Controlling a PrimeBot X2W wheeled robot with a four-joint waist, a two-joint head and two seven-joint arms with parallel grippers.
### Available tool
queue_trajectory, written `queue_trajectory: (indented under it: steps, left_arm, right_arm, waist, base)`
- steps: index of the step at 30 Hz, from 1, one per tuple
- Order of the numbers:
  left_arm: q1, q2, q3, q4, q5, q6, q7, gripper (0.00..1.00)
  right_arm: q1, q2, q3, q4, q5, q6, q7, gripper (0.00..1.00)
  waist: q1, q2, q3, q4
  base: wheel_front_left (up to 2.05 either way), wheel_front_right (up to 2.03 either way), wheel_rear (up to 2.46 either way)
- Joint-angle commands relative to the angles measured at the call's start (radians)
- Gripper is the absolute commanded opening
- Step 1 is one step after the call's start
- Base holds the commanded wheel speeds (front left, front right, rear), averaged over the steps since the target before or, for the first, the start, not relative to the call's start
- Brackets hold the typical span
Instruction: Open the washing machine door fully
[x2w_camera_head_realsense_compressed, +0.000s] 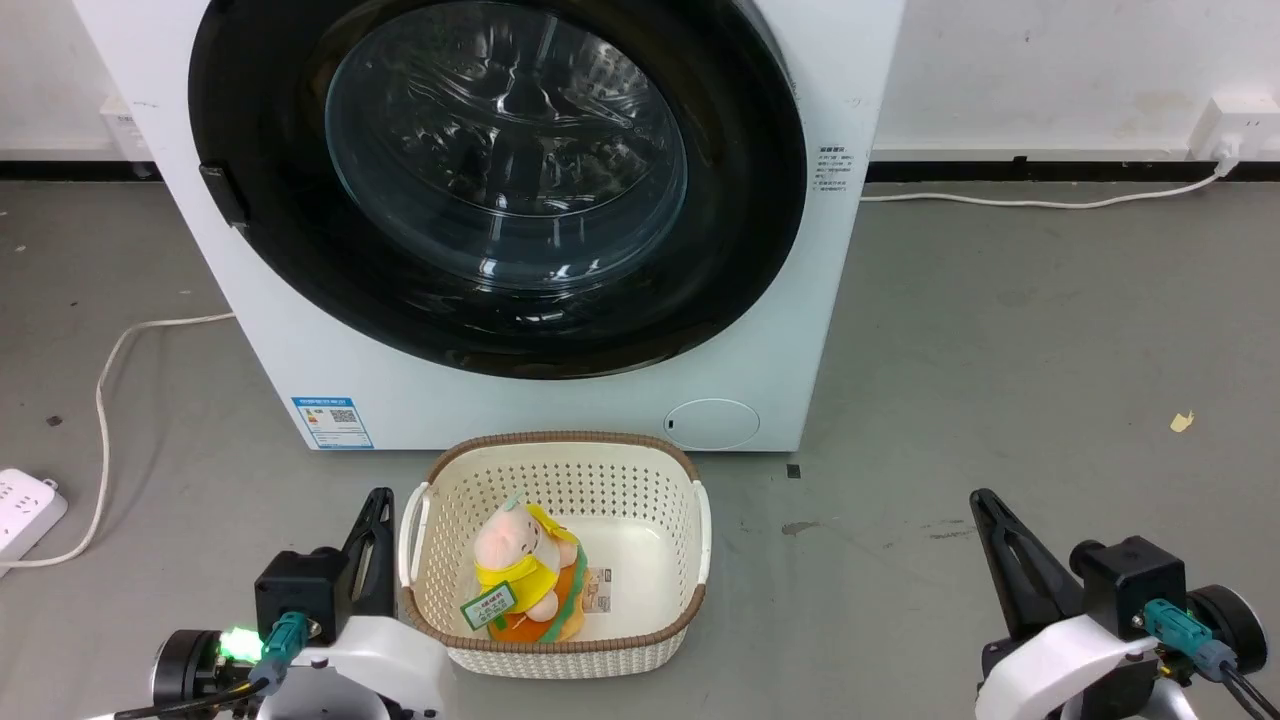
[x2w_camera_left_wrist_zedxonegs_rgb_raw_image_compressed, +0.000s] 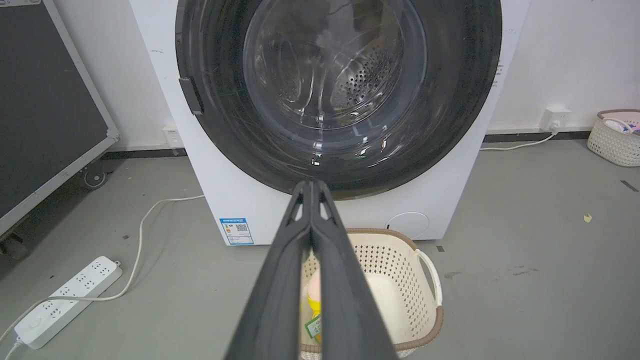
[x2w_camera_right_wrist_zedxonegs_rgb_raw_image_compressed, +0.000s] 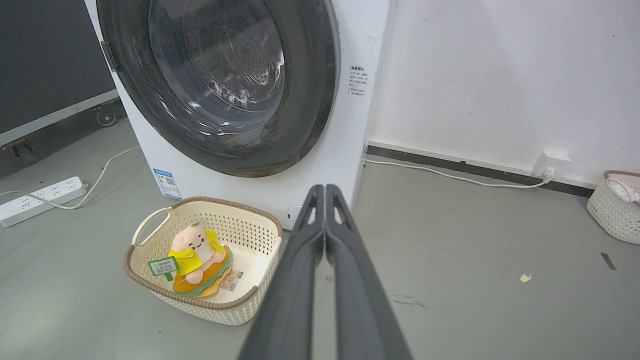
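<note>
Sitting shut, washing machine door (x2w_camera_head_realsense_compressed: 500, 185); basket (x2w_camera_head_realsense_compressed: 560, 480) below.

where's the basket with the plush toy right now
In the head view, the basket sits on the floor at bottom centre, directly before the washing machine door, with the left gripper just to its left.
</note>
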Motion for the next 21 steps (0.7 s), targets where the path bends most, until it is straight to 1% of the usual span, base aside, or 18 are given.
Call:
queue_trajectory:
  steps: [1,2,21]
  left_arm:
    - [0.014,0.002,0.000,-0.004,0.002,-0.004,0.000,0.00]
    - [0.000,0.000,0.000,0.000,0.000,0.000,0.000,1.00]
    - [0.001,0.000,-0.018,0.014,-0.001,0.007,-0.031,1.00]
  right_arm:
    - [0.009,0.005,-0.001,-0.004,-0.008,0.001,0.001,0.00]
    - [0.000,0.000,0.000,0.000,0.000,0.000,0.000,1.00]
    - [0.001,0.000,0.001,0.002,0.028,0.000,-0.031,1.00]
  waist:
    - [0.0000,0.0000,0.000,0.000]
    - [0.0000,0.0000,0.000,0.000]
    - [0.0000,0.0000,-0.003,0.003]
  base:
    - [0.00,0.00,0.00]
    - [0.00,0.00,0.00]
    - [0.00,0.00,0.00]
